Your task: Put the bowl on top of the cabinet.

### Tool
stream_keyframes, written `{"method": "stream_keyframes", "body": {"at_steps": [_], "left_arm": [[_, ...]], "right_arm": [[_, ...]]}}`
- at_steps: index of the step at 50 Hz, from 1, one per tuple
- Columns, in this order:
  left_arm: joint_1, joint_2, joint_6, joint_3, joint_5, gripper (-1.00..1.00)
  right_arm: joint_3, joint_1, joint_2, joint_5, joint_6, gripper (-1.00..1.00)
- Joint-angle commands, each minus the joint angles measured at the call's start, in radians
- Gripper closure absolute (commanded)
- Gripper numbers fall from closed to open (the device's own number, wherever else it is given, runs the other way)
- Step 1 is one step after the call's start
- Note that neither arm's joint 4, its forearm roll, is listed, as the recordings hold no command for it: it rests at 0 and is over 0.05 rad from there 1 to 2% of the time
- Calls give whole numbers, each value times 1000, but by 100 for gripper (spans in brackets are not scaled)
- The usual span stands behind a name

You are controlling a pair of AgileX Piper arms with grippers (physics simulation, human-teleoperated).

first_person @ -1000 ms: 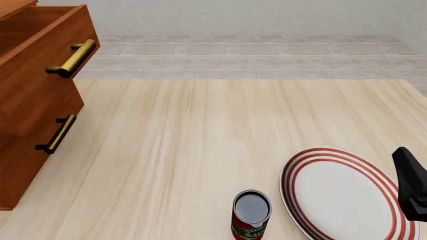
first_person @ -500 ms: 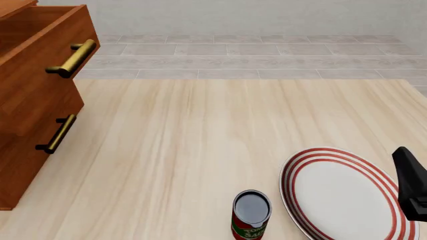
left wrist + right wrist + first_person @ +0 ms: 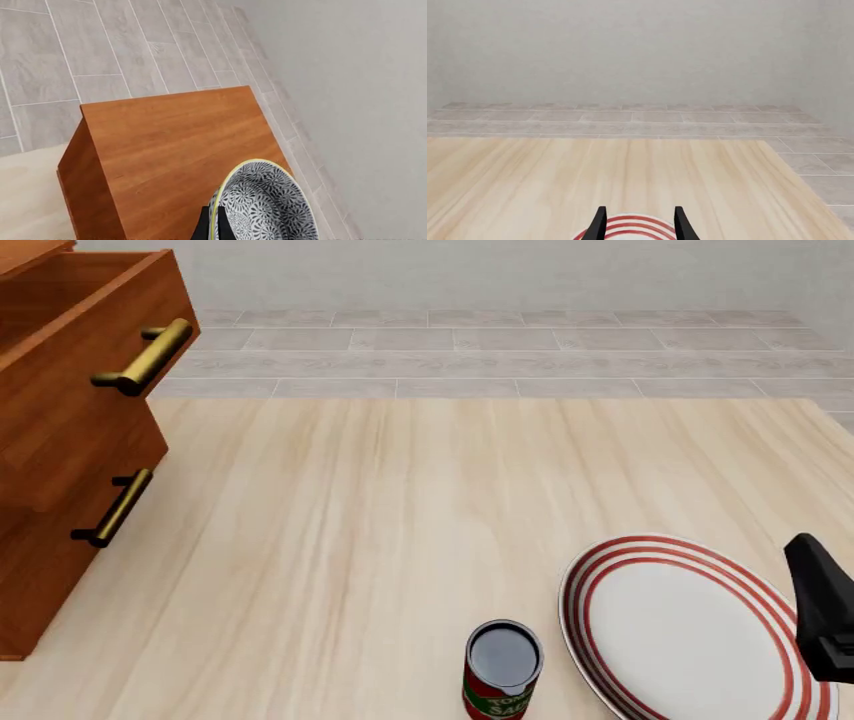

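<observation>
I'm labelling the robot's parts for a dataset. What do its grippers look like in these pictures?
Little shows. The right gripper has two slim black fingers, tapering toward the tips. In the front view its body is a plain matte black wedge. Of the left gripper only thin black finger tips show. No cables or markings are visible.

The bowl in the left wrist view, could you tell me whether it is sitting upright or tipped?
Upright. The bowl is held roughly level, its patterned inside facing up, with the left hand pinching its rim above the cabinet top.
</observation>
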Motion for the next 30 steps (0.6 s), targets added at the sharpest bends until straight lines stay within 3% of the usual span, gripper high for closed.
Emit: {"method": "stream_keyframes", "body": {"at_steps": [1,30], "left_arm": [[-4,1,6,2,-9,100],[-7,23,0,39,-48,100]], "right_arm": [[-2,0,0,2,-1,-100],[-2,3,1,6,-7,-100]]}}
